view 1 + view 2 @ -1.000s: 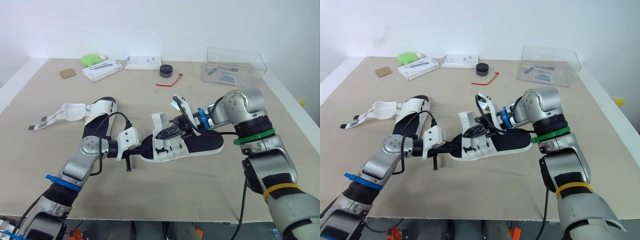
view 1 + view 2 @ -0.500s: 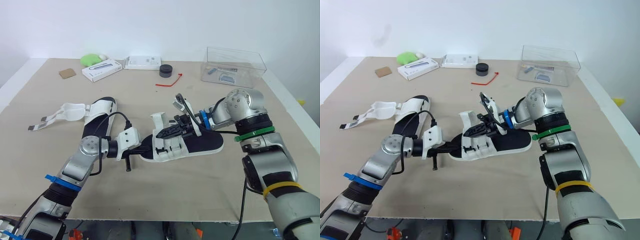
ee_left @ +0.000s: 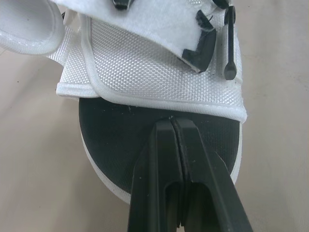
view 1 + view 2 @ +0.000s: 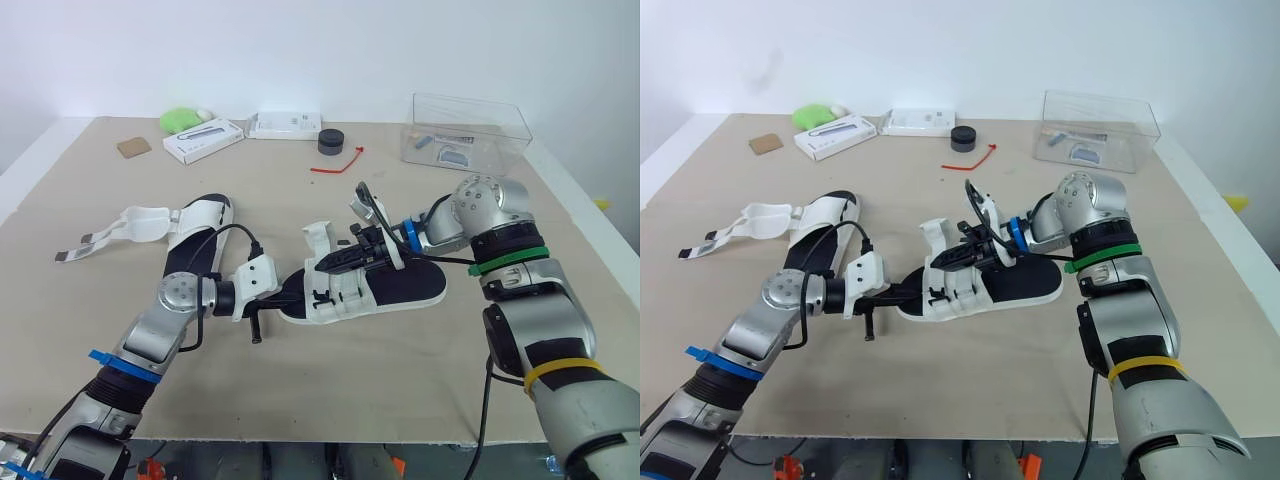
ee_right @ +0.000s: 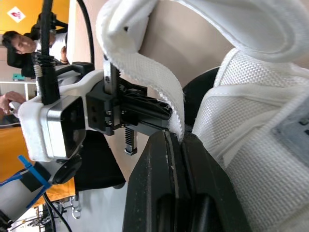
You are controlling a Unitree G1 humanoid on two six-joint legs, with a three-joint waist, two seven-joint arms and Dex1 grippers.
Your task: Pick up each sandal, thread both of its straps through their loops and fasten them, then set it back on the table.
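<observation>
Left wrist view has the left tool (image 3: 172, 121) closed, its two fingers pressed together with the tips on the black footbed at the toe end of the sandal (image 4: 400, 285). That sandal lies at the middle of the table (image 4: 400, 370). The right tool (image 5: 176, 137) is clamped on the edge of a white strap (image 5: 145, 72), which it holds arched above the upper.

To do the threading well, I judge the strap tip should be lined up flat with its black plastic loop (image 3: 205, 46). It should be fed without twisting while the toe is pinned.

The strap is woven webbing, soft and floppy. The upper is padded mesh with a rolled edge, and the sole is smooth and stiff. A second sandal (image 4: 195, 235) lies to the far left, its straps loose.
</observation>
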